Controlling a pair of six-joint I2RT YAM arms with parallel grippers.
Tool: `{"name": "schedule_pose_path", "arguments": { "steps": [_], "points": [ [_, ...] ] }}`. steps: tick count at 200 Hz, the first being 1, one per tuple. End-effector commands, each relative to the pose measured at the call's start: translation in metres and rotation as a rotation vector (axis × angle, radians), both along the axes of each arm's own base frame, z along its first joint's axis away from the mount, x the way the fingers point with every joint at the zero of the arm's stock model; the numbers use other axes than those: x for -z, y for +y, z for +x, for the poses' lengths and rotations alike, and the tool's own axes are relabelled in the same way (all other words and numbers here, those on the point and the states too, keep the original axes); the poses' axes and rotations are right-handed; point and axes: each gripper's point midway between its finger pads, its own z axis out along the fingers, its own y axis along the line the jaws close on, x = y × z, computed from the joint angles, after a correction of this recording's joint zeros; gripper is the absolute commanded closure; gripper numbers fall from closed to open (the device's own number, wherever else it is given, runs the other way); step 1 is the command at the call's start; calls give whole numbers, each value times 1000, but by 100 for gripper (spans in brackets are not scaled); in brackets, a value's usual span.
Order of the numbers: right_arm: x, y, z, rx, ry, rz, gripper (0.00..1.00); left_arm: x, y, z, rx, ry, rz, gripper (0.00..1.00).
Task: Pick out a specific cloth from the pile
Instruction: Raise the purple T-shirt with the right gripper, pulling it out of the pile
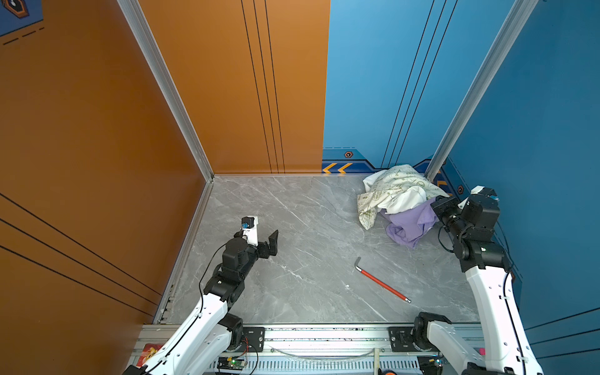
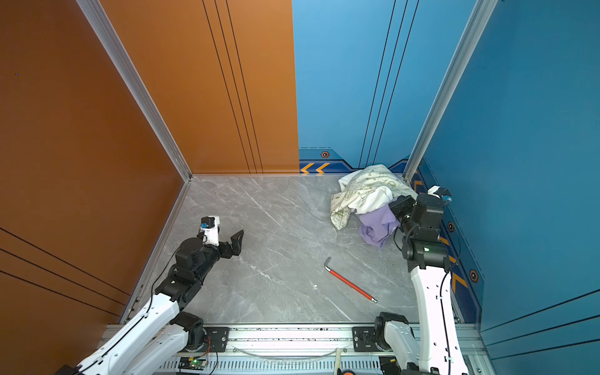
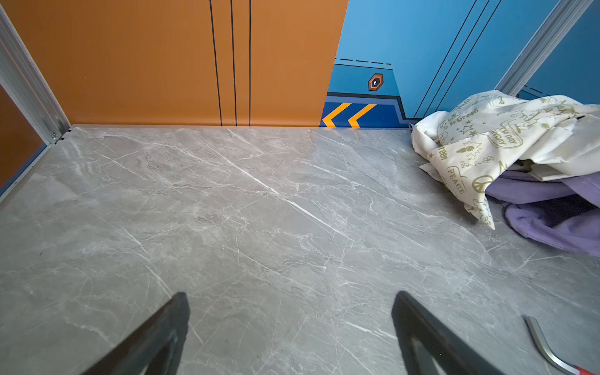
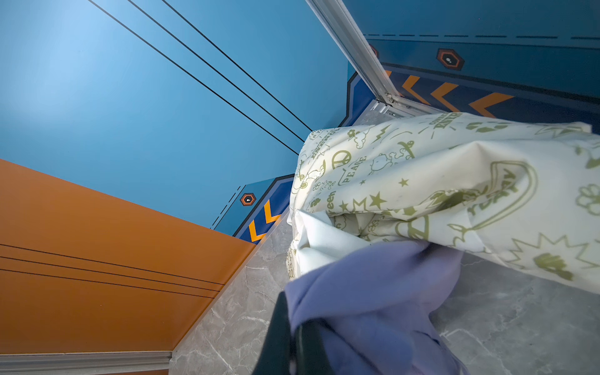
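Note:
The lilac cloth (image 1: 409,227) (image 2: 378,227) lies at the near side of the pile (image 1: 396,188) (image 2: 367,190), in the back right corner of the grey table. Cream cloth with green doodle print and plain white fabric drape over its top. My right gripper (image 4: 292,328) is shut on a fold of the lilac cloth (image 4: 373,285), at the cloth's right edge; in both top views its fingers show there. My left gripper (image 1: 263,238) (image 3: 292,298) hovers open and empty over bare table at the left, far from the pile (image 3: 487,139).
A red-handled hex key (image 1: 383,284) (image 2: 350,282) (image 3: 545,347) lies on the table in front of the pile. Orange walls close the left and back, blue walls the back right and right. An aluminium post (image 1: 438,162) stands right behind the pile.

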Motion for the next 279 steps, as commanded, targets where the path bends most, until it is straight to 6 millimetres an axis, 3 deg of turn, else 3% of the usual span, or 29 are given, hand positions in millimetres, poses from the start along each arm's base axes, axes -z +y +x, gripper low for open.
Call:
{"name": "schedule_pose_path", "arguments": {
  "steps": [1,101,199,279],
  "points": [
    [-58,7,3,-30,-162,-24,100,-2,0,-1,-3,-24,15,2],
    [-110,25,19,-88,-267,-63,100,-2,0,-1,-1,-26,18,2],
    [-161,33,18,-102,-378,-83,99,-3,0,-1,-2,-29,17,2],
    [-192,63,18,-183,-451,-69,98,-2,0,-1,-3,-27,17,2]
  ]
}}
